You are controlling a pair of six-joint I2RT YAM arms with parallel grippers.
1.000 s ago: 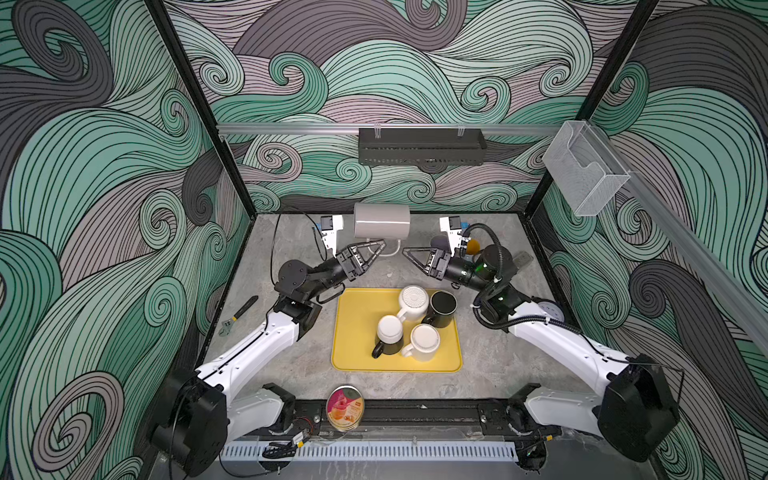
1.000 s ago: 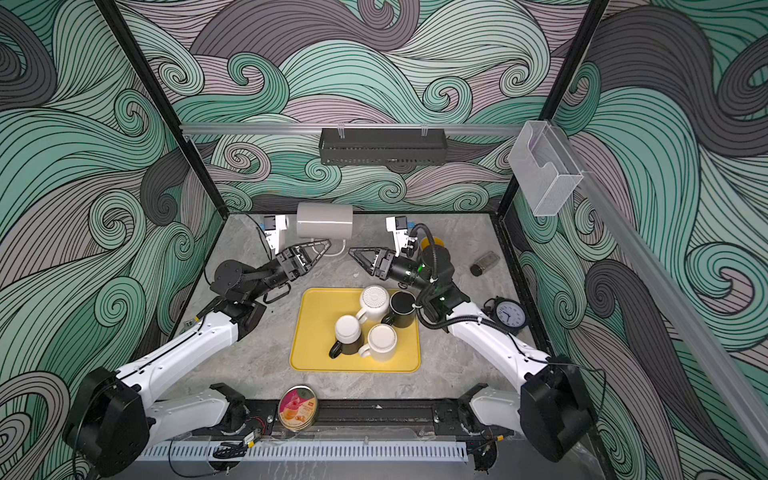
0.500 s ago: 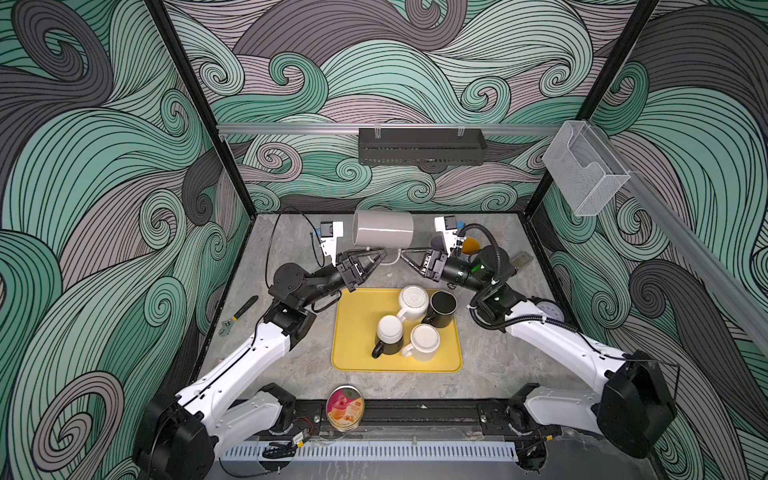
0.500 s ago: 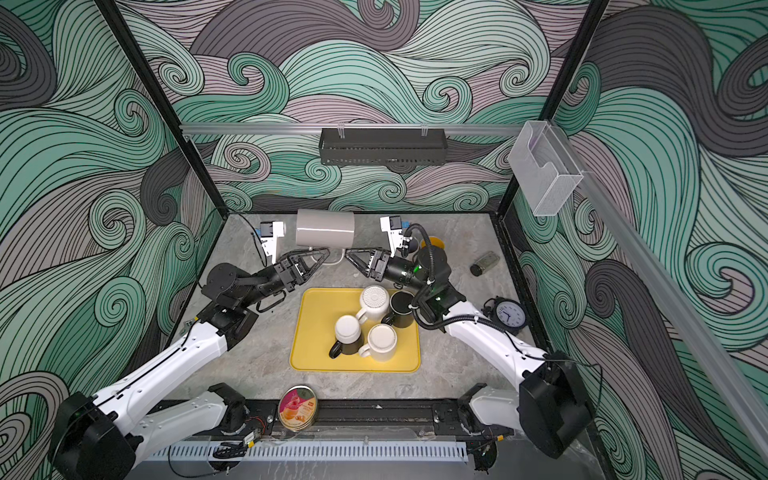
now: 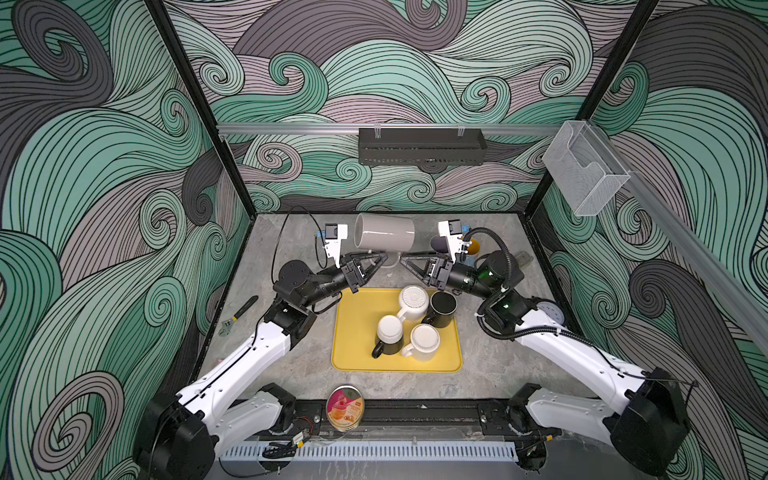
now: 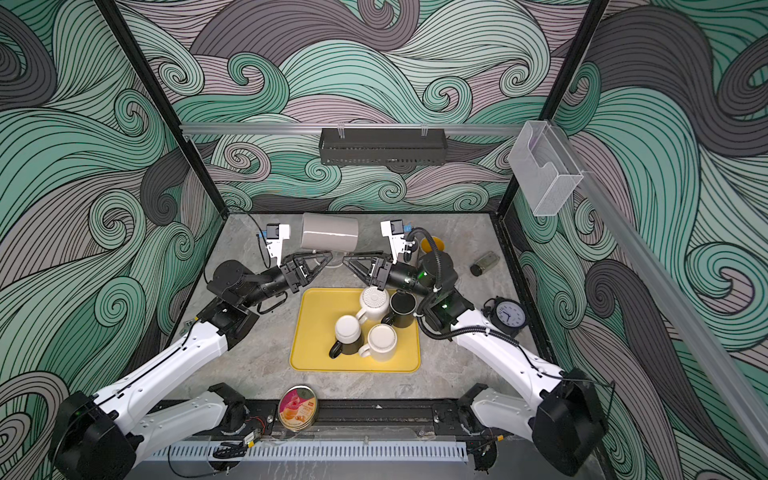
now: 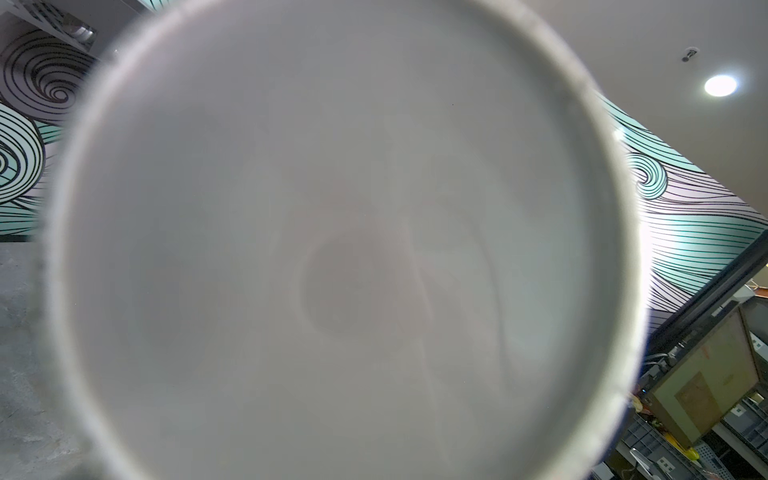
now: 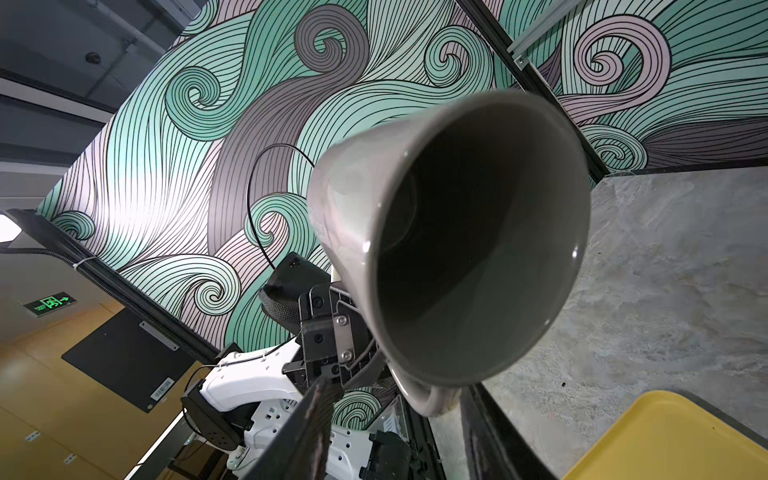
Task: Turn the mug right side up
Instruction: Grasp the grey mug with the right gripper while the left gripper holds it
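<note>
One grey marbled tabletop (image 5: pixel 291 365), wave-patterned walls (image 5: pixel 374 62) around, left gripper (image 5: pixel 382 257) clamped on mug (image 5: pixel 384 232), right gripper (image 5: pixel 405 257) with jaws apart

Both my arms reach inward to meet just below frame centre. My left gripper (image 5: pixel 383 257) is clamped tight, holding the grey mug (image 5: pixel 384 232). My right gripper (image 5: pixel 404 259) faces it, fingers spread apart.

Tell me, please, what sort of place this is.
Probably a robot test cell inside a lab or workshop: wave-patterned panels enclose a tabletop, left arm and right arm are mounted at its front, and an exit sign shows beyond.
</note>
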